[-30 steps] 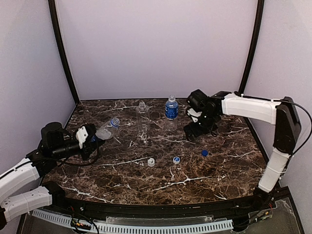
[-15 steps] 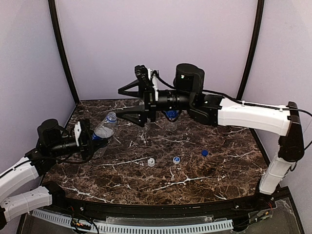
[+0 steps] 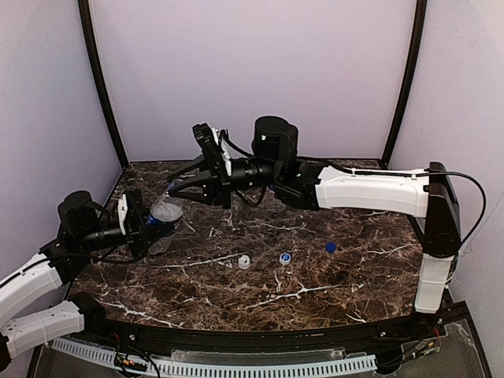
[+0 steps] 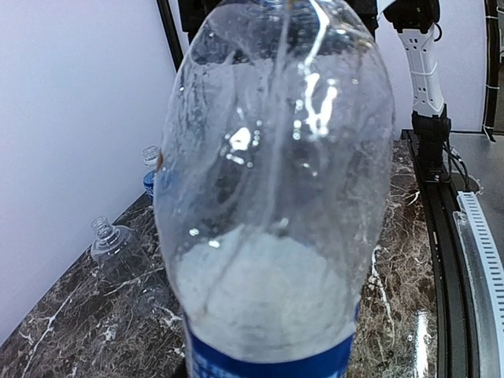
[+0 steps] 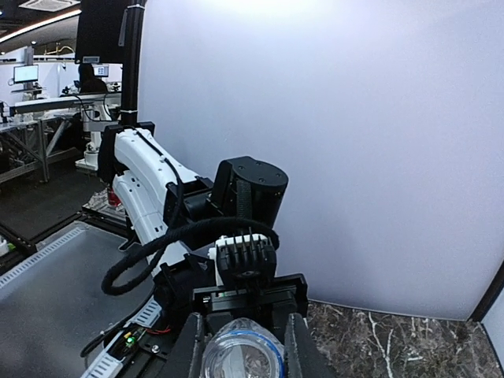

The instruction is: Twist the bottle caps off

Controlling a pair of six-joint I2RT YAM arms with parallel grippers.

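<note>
Step in hand: the left gripper (image 3: 148,224) presents the held bottle (image 3: 163,214), tilted above the marble table (image 3: 315,295). The right gripper (image 3: 178,189) is at its neck end. I judge this the approach to a handover.
Left claw: pinched on the held bottle's labelled lower end.
Right claw: closing, nearly shut, one finger on each side of the held bottle's top. Whether they touch it, I cannot tell.
Top of the held bottle: a pale round with a bluish rim in the right wrist view. Cap or bare mouth, I cannot tell.
Loose caps: the white cap (image 3: 244,262), the blue cap (image 3: 285,257) and the second blue cap (image 3: 331,246) lie on the table, right of the held bottle and nearer the arm bases.
Other bottles: the unlabelled bottle (image 4: 106,239), with a bare threaded neck, and the blue-label bottle (image 4: 151,169) stand beyond the held bottle.
Next move: probably closing squarely on the top and taking the bottle as the left claw lets go. Thin walls may buckle or slip.
Materials: the held bottle is thin, glossy clear plastic with rounded shoulders, a whitish haze inside and a blue label band. The table is dark and white-veined.
</note>
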